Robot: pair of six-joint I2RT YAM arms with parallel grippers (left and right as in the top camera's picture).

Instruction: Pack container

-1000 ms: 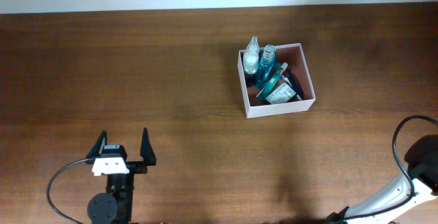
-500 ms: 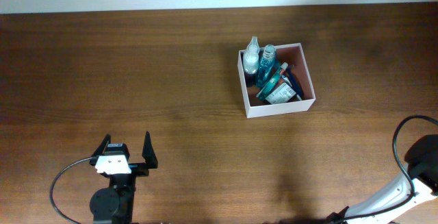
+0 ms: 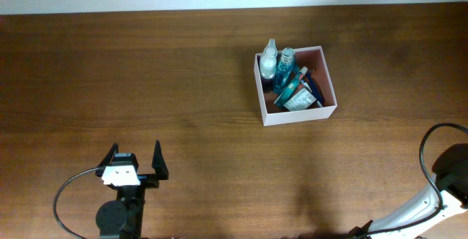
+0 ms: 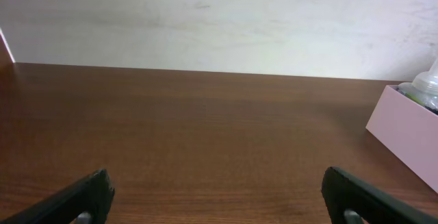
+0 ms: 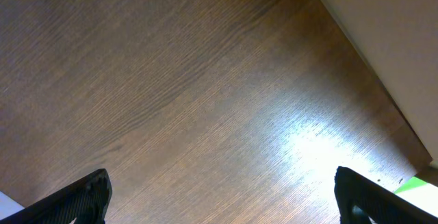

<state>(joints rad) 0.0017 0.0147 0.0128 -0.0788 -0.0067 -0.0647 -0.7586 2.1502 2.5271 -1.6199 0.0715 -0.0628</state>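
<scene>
As the container (image 3: 300,115) holds bottles (image 3: 269,65) and a packet (image 3: 298,101), with nothing loose showing outside it, I judge packing virtually complete. My left gripper (image 3: 134,158), well apart to its near-left, and my right gripper (image 5: 226,200) both stand wide open, empty.

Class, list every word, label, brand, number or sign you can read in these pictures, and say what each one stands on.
No text can be read in any view.
Green-white packet in the container: any print is too small and blurred to read.
Clear bottle and blue bottle: any label is too small to read.
Table: no writing shows.
</scene>
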